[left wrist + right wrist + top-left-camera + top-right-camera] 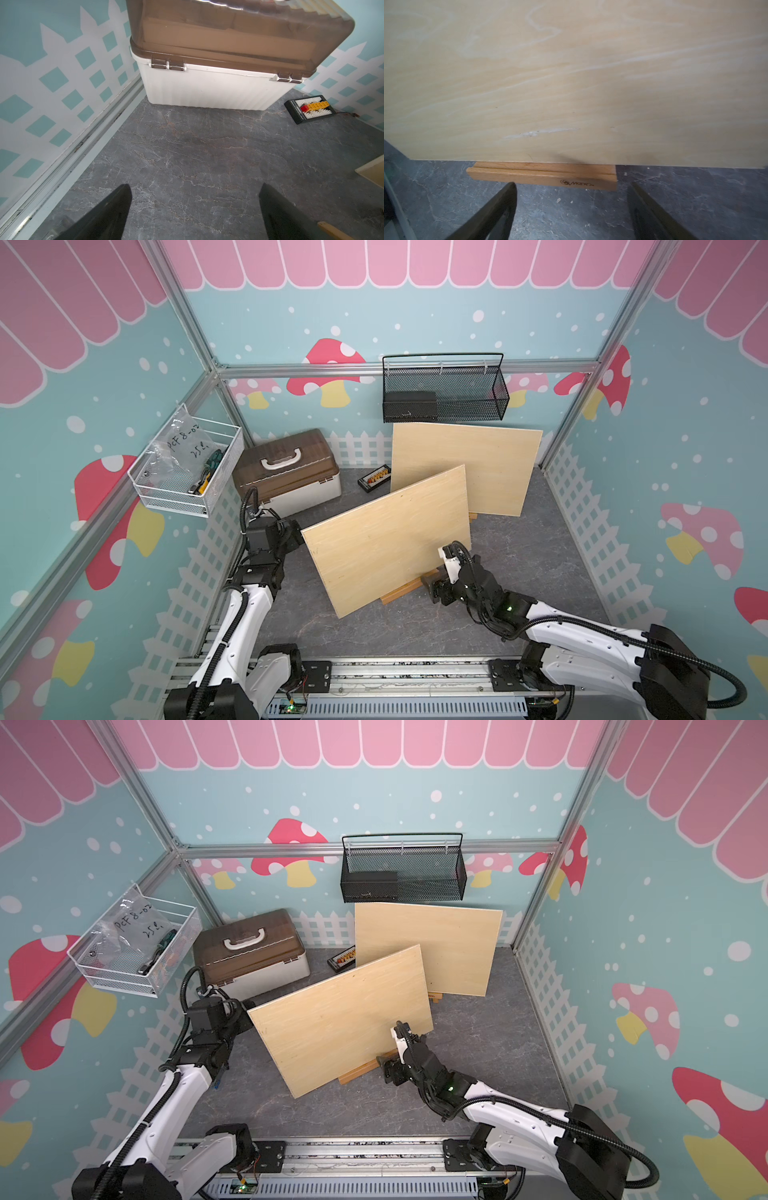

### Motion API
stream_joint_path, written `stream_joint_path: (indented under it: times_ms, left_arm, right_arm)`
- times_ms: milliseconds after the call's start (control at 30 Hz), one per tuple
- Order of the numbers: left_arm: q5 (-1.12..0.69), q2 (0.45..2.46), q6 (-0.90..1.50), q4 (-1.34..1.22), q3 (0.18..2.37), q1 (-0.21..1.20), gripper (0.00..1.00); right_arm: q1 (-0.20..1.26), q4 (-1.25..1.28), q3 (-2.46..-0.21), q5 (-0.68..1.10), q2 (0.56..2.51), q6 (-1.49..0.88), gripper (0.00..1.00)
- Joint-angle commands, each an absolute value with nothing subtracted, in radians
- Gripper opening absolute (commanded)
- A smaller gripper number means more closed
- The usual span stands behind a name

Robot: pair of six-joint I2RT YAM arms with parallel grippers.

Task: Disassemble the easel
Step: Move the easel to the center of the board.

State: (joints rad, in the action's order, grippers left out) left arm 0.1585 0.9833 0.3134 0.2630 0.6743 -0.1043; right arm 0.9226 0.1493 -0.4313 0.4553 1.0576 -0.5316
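In the right wrist view, low in the frame, right gripper point(572, 185) with fingers point(500, 209) parted and empty, just short of the easel ledge point(542, 175). Above the ledge, filling the frame, the board point(571, 72), resting on it. In both top views, at centre, same board point(386, 539) point(340, 1027) leaning back. In the left wrist view, left gripper point(194, 187) spread wide, holding nothing, before the storage box point(207, 91).
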Motion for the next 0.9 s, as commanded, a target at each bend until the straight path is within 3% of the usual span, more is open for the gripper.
stream_joint_path:
  times_ms: [0, 633, 867]
  left_arm:
    - [0.11, 0.962, 0.345, 0.297, 0.663, -0.113, 0.99]
    - [-0.031, 1.005, 0.327, 0.319, 0.65, -0.115, 0.99]
    - [-0.039, 0.993, 0.329, 0.341, 0.658, -0.114, 0.99]
  right_arm:
    - [0.971, 0.242, -0.432, 0.463, 1.118, -0.572, 0.84]
    - [1.066, 0.307, -0.615, 0.643, 1.471, -0.544, 0.78]
    - [1.067, 0.286, -0.678, 0.626, 1.531, -0.529, 0.78]
